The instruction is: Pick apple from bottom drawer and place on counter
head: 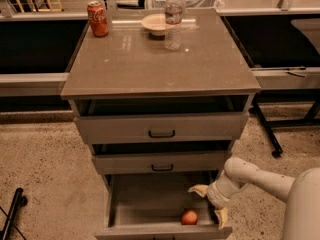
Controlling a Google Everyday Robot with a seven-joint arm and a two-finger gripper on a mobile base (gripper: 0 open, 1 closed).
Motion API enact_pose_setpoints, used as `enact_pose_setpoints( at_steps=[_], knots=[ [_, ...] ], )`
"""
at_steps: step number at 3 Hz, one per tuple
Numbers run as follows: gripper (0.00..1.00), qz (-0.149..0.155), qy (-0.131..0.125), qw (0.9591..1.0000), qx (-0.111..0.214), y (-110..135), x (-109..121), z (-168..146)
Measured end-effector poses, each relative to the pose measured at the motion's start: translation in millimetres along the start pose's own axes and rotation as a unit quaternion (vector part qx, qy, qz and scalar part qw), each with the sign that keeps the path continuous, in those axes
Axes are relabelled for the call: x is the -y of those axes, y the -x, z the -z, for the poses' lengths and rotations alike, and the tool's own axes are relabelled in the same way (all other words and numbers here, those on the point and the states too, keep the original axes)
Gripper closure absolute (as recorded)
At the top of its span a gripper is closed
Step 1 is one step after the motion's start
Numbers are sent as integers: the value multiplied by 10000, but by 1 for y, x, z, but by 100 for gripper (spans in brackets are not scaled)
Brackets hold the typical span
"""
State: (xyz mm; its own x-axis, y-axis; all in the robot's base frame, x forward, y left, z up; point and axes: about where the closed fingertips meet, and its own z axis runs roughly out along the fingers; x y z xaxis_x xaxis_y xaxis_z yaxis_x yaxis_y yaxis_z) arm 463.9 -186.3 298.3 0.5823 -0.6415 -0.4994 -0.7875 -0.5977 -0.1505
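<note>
The apple (189,217) is small and red-orange and lies in the open bottom drawer (150,204), near its front right corner. My gripper (208,205) hangs over the drawer's right side, just above and to the right of the apple. Its two yellowish fingers are spread apart and hold nothing; one fingertip (197,189) points left and the other points down. The glossy grey-brown counter (160,64) tops the cabinet.
On the counter's far edge stand a red soda can (97,19), a shallow bowl (155,23) and a clear water bottle (173,20). The two upper drawers (161,129) are pulled out a little. A black stand leg (12,214) is on the floor at left.
</note>
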Motion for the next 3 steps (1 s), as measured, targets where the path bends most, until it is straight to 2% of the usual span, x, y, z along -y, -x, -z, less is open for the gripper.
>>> enact_pose_setpoints(
  at_steps=[1,2,3],
  knots=[
    [0,2,0,10000,0,0,0,0],
    [0,-328,-45,9992,234,-12,-9,-15],
    [0,-902,-639,9912,724,-38,-19,-28]
  ],
)
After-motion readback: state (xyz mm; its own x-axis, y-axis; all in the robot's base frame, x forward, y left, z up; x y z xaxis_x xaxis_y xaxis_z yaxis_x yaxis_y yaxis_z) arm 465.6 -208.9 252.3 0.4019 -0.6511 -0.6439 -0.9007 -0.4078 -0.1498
